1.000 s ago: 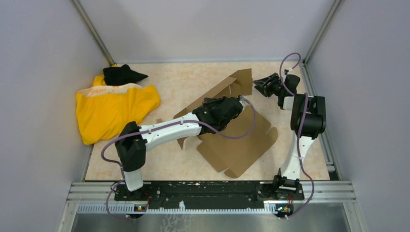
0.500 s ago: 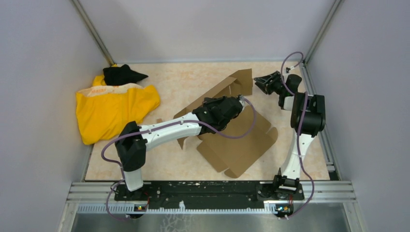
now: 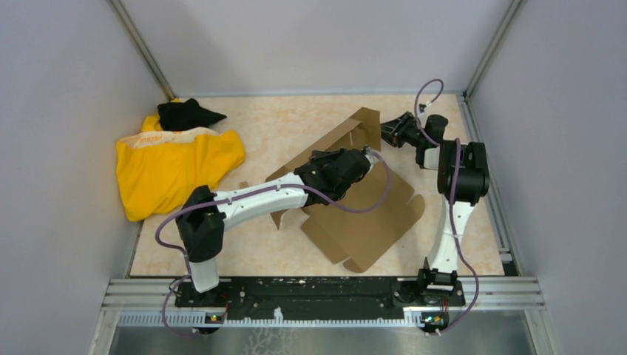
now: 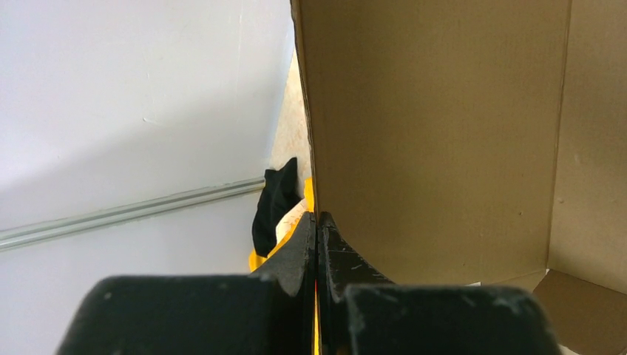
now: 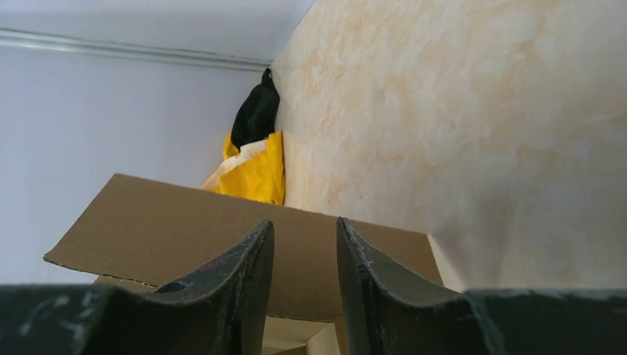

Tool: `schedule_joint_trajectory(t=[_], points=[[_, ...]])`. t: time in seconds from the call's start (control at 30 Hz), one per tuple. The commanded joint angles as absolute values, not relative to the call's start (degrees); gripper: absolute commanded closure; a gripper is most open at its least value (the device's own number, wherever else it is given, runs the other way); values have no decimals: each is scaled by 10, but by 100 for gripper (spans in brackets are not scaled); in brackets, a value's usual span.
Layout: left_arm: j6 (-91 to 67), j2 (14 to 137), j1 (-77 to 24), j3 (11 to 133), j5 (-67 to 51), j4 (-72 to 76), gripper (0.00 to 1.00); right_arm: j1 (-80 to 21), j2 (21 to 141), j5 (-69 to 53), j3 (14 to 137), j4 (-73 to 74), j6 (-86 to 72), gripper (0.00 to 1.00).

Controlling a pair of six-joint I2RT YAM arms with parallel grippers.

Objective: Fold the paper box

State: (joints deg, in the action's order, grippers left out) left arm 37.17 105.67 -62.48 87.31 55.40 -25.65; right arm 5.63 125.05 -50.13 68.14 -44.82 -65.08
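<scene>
The paper box [image 3: 370, 214] is a brown cardboard sheet lying flat mid-table, with one long panel [image 3: 347, 137] raised on edge. My left gripper [image 3: 364, 158] is shut, its tips at that panel's edge. In the left wrist view the panel [image 4: 429, 133] rises just right of the closed left gripper [image 4: 316, 216]; a yellow sliver shows between the fingers, but the panel's edge is pinched between their tips. My right gripper [image 3: 387, 132] is open beside the panel's far right end. The right wrist view shows the cardboard face [image 5: 185, 222] just beyond the right gripper [image 5: 304, 222], nothing between its fingers.
A yellow cloth [image 3: 174, 166] with a black cloth [image 3: 185, 113] on top lies at the back left. Grey walls close in the table on three sides. A small brown scrap [image 3: 242, 185] sits left of the sheet.
My right gripper has swung left, up to the raised panel's end, with its jaws a little narrower. The left arm has not moved, but the cardboard's raised end flap has been pushed a little left.
</scene>
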Motion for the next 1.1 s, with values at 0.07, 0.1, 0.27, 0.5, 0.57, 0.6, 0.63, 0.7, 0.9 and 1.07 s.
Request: schedule_joint_trajectory(t=[0.07, 0.1, 0.27, 0.5, 0.57, 0.6, 0.63, 0.7, 0.9, 1.07], points=[[370, 1052, -617, 858, 544, -244, 100, 46, 1194, -528, 633, -502, -634, 64], [370, 1052, -617, 858, 543, -244, 100, 45, 1188, -529, 623, -510, -635, 64], [370, 1051, -616, 856, 541, -241, 100, 44, 1164, -538, 582, -534, -637, 64], [373, 1050, -614, 858, 542, -239, 100, 41, 1132, -557, 542, -561, -639, 65], [373, 1052, -614, 858, 542, -239, 100, 38, 1125, -564, 539, -558, -632, 65], [373, 1052, -615, 859, 542, -239, 100, 36, 1121, -566, 538, -554, -627, 65], [374, 1053, -616, 859, 542, -239, 100, 33, 1117, -569, 537, -549, -620, 65], [374, 1055, -616, 860, 542, -239, 100, 29, 1109, -570, 535, -531, -602, 65], [373, 1056, -616, 862, 538, -240, 100, 21, 1087, -567, 519, -499, -541, 65], [373, 1060, -625, 859, 542, -241, 100, 16, 1082, -558, 497, -512, -508, 65]])
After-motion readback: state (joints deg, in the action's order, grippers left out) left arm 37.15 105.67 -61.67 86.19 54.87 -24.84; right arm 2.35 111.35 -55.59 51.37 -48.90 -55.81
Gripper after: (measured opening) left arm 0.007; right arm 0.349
